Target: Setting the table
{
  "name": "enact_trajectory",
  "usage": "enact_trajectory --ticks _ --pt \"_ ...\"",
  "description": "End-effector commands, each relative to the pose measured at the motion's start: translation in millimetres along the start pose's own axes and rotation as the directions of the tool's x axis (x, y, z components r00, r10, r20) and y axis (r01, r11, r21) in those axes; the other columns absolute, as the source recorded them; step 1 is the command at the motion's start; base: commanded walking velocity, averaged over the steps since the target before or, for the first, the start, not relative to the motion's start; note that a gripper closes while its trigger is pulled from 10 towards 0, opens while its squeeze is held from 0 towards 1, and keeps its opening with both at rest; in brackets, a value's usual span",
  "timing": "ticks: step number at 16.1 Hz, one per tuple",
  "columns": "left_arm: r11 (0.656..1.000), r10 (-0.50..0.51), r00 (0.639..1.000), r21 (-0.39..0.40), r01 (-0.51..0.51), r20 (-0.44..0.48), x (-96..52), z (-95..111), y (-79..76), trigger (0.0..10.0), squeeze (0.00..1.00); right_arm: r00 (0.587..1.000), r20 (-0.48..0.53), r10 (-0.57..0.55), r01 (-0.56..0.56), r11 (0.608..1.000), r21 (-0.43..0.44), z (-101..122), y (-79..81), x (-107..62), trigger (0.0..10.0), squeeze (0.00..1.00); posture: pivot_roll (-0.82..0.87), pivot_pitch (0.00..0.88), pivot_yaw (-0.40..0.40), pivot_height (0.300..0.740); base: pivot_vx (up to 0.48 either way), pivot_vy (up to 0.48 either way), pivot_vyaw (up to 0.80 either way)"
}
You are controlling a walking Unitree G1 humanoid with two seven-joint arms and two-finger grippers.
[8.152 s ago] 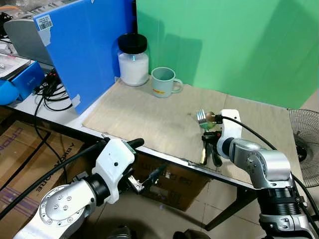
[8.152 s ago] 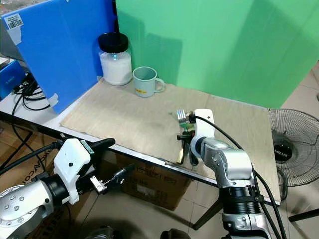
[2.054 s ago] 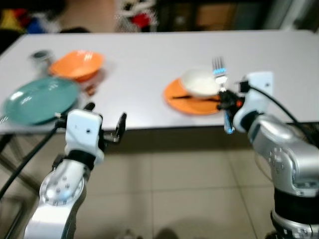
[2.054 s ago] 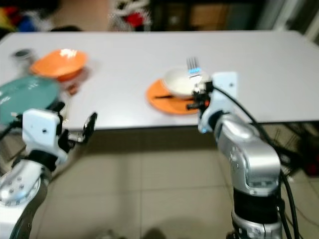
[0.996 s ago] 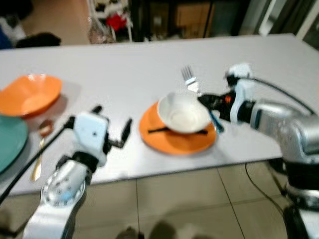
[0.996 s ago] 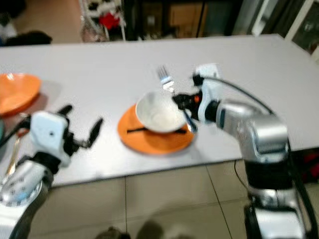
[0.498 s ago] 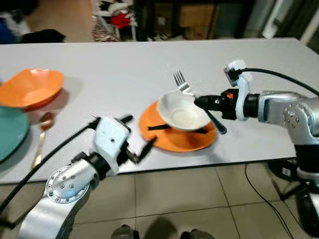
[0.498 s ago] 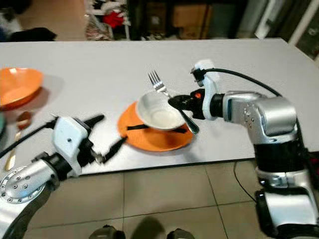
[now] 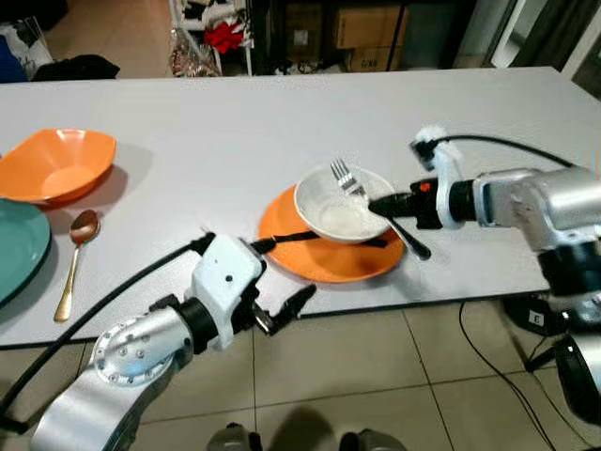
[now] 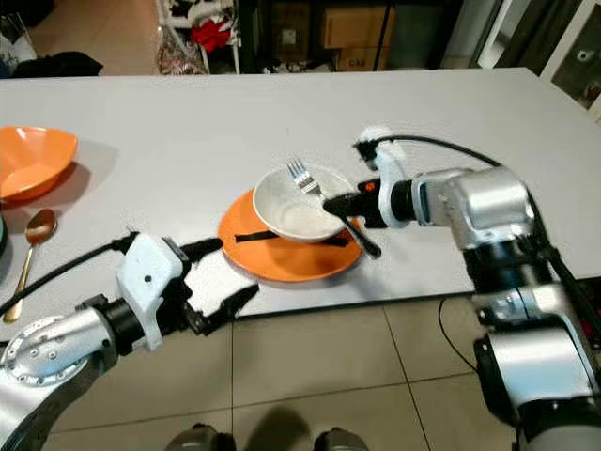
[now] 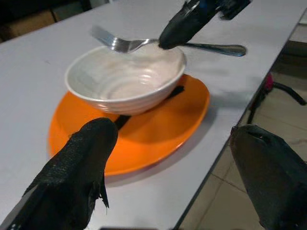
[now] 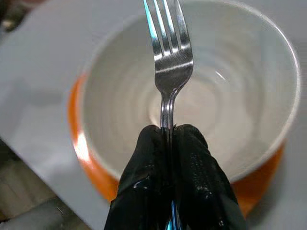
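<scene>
Big grey table (image 9: 235,122) carries everything; landmark is the orange plate (image 9: 324,258) near its front edge. White bowl (image 9: 343,204) sits on the plate, likely the centre of this place setting, with a black chopstick-like stick (image 9: 282,239) lying across the plate under the bowl. Well to the left of the plate: orange bowl (image 9: 56,167), a green plate (image 9: 14,246) at the picture edge, and a gold spoon (image 9: 73,258) between them and the orange plate. Right gripper (image 12: 169,143) reaches in from the plate's right side, fingers pressed together pinching the fork (image 12: 168,52) at its neck, so the tines hang over the white bowl's inside while the handle sticks out behind, past the plate's right rim. Fork's long axis runs diagonally over the plate, from back left to front right, tines pointing toward the bowl's far left, head tilted slightly up. Held above rather than resting, probably carried in for setting down beside the plate. Left gripper (image 11: 172,158) hovers off the table's front edge, before the plate's left side, fingers spread wide, holding nothing, seemingly on standby.
</scene>
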State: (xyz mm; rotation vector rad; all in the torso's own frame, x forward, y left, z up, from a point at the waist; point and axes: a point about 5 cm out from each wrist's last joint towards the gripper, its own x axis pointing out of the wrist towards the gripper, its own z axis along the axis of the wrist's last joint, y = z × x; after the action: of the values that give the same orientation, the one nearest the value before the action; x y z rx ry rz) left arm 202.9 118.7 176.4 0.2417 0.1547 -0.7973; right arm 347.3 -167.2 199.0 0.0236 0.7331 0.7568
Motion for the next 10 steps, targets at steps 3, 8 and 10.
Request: enact_trajectory --ticks 3,8,10 --pt "1.000 -0.027 1.000 0.012 0.027 0.007 1.3 4.9 -2.8 10.0 0.00 1.000 -0.022 -0.016 0.016 1.000 -0.015 7.5 -4.3 4.0 10.0 0.00 0.00 0.098 0.008 0.740 0.000 0.000 0.00" --pt "0.999 -0.036 0.999 0.007 0.036 0.000 1.5 5.5 -4.6 10.0 0.00 0.999 -0.036 -0.001 0.000 1.000 -0.023 19.8 -5.5 11.7 10.0 0.00 0.01 0.106 0.000 0.740 0.000 0.000 0.00" --pt "0.999 -0.037 0.999 0.004 0.037 -0.004 1.0 5.2 -5.6 10.0 0.00 0.998 -0.059 -0.006 0.005 1.000 -0.026 19.6 -8.3 12.6 10.0 0.02 0.01 0.104 -0.003 0.740 0.000 0.000 0.00"
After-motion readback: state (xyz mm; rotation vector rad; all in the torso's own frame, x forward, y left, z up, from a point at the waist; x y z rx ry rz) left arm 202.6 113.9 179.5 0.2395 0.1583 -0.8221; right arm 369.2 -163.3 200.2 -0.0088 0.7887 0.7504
